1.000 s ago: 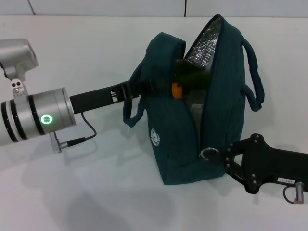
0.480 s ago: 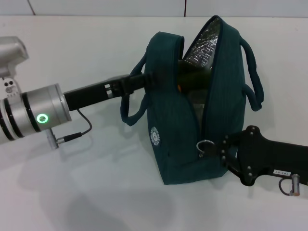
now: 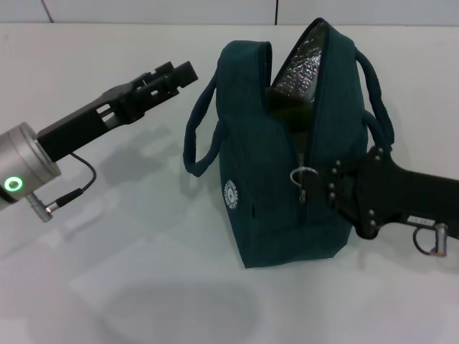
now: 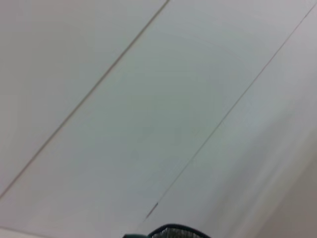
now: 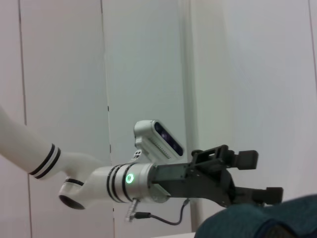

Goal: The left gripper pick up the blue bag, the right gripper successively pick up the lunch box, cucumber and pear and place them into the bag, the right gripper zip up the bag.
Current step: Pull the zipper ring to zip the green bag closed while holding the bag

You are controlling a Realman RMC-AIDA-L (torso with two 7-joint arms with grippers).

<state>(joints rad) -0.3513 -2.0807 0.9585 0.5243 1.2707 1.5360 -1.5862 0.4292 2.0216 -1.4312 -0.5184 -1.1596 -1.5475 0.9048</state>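
Head view: the blue bag [image 3: 287, 179] stood upright on the white desk [image 3: 143, 287], near the centre, its mouth gaping at 12 o'clock and showing silver foil lining.
Bag contents: a dark green shape, taken to be the cucumber [image 3: 290, 111], lay across the opening; nothing else inside could be made out.
Zipper: the metal ring pull [image 3: 302, 176] sat partway up the bag's front seam.
Right gripper [image 3: 324, 188]: at 3 o'clock of the bag, fingertips at the ring pull; whether they were clamped on it could not be told.
Left gripper [image 3: 172, 75]: at 10 o'clock of the bag, raised clear of the near handle [image 3: 201, 140], holding nothing, fingers wide open.
Left wrist view: mostly pale wall panels, with only a sliver of the bag's foil-lined rim at one edge.
Right wrist view: showed the left gripper [image 5: 257, 173] side-on with its green ring light, above a corner of the bag's fabric [image 5: 257, 223].
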